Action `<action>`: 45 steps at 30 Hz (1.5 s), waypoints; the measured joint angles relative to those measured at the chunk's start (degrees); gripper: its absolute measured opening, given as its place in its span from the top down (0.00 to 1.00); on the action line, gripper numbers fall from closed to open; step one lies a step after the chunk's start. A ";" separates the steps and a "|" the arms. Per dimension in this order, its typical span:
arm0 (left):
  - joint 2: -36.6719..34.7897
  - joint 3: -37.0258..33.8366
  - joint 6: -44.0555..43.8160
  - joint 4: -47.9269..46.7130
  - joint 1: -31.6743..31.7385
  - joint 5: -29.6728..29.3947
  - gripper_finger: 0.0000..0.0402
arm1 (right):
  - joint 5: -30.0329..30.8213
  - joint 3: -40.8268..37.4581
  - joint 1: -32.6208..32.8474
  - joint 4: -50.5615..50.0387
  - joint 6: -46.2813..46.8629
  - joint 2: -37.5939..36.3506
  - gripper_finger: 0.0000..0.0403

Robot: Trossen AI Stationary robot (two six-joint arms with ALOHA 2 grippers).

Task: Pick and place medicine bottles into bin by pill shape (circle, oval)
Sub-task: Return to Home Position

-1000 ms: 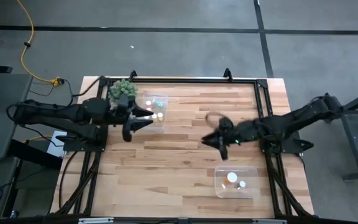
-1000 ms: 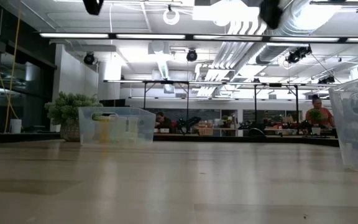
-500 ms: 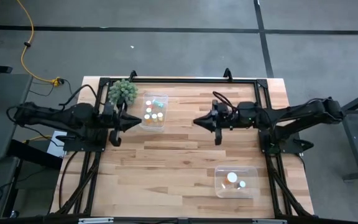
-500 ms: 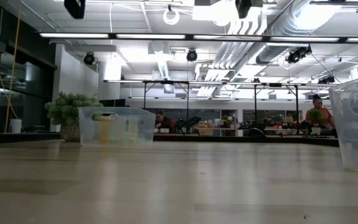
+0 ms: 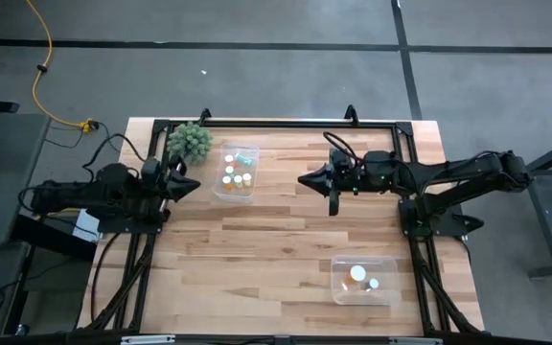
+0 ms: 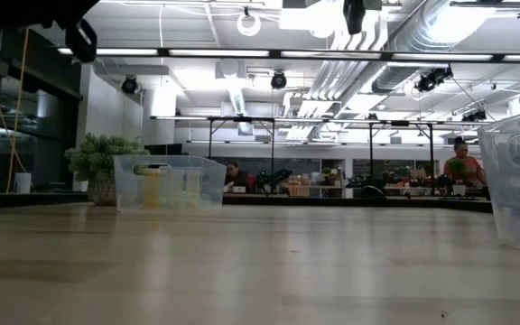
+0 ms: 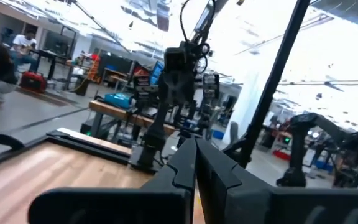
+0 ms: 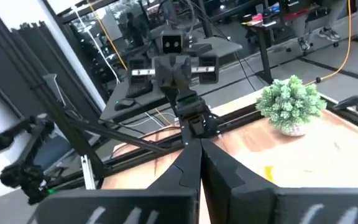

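Medicine bottles (image 5: 236, 172): all that can be seen sit inside two clear bins on the counter (image 5: 286, 240). Bin one (image 5: 253, 192), far left, holds about six. White caps, orange bottles and one teal item can be made out, but the exact count cannot be confirmed because they are clustered. Bin two (image 5: 338, 292), near right, holds two white-capped bottles (image 5: 357, 274).

Claws: two. The left claw (image 5: 192, 184) sits at the counter's left edge, just left of bin one, with its fingers pressed together and nothing between them. The right claw (image 5: 302, 181) hangs over the far middle of the counter, right of bin one and apart from it. It is likewise closed and empty.

Other items: one green spiky plant (image 5: 190, 140) stands just beside bin one's far-left corner. A black frame (image 5: 286, 123) runs along the counter's far edge. One yellow cable (image 5: 41, 57) lies on the floor far left.
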 joint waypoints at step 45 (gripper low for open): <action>-9.47 -12.83 -3.30 -8.54 -8.54 -7.27 1.00 | -1.26 -24.96 0.75 -2.86 10.64 -31.47 1.00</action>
